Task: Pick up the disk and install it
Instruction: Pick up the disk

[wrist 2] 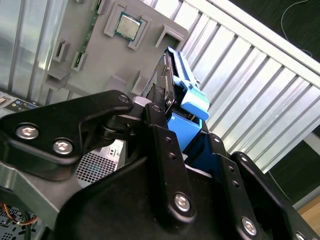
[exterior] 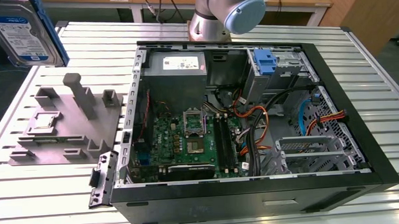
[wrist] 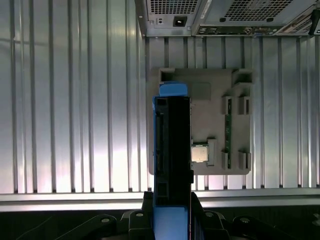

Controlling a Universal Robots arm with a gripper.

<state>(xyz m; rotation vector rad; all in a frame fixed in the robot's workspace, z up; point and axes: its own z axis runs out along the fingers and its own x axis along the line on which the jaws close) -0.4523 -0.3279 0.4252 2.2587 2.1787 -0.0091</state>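
The disk (exterior: 21, 33), a silver-grey drive with a white-and-blue label in a blue carrier frame, hangs high in the air at the top of the exterior view's left, above the grey fixture plate (exterior: 60, 129). In both wrist views I see the disk edge-on (wrist: 172, 145), its blue frame tab (wrist 2: 194, 100) pointing away from the wrist. My gripper (wrist 2: 182, 127) is shut on the disk, with one black finger (wrist 2: 159, 125) pressed against each flat side. In the first wrist view the gripper (wrist: 172, 207) clamps the drive's near end, and the fixture plate (wrist: 210, 95) lies far below.
An open computer case (exterior: 380, 150) lies on the slatted metal table (exterior: 97, 46), showing the motherboard (exterior: 187, 137), cables, a drive bay with a blue bracket (exterior: 267, 65) and an empty metal cage (exterior: 307, 148). A small square chip (exterior: 46, 120) sits on the fixture plate. The arm's base (exterior: 226, 11) stands behind the case.
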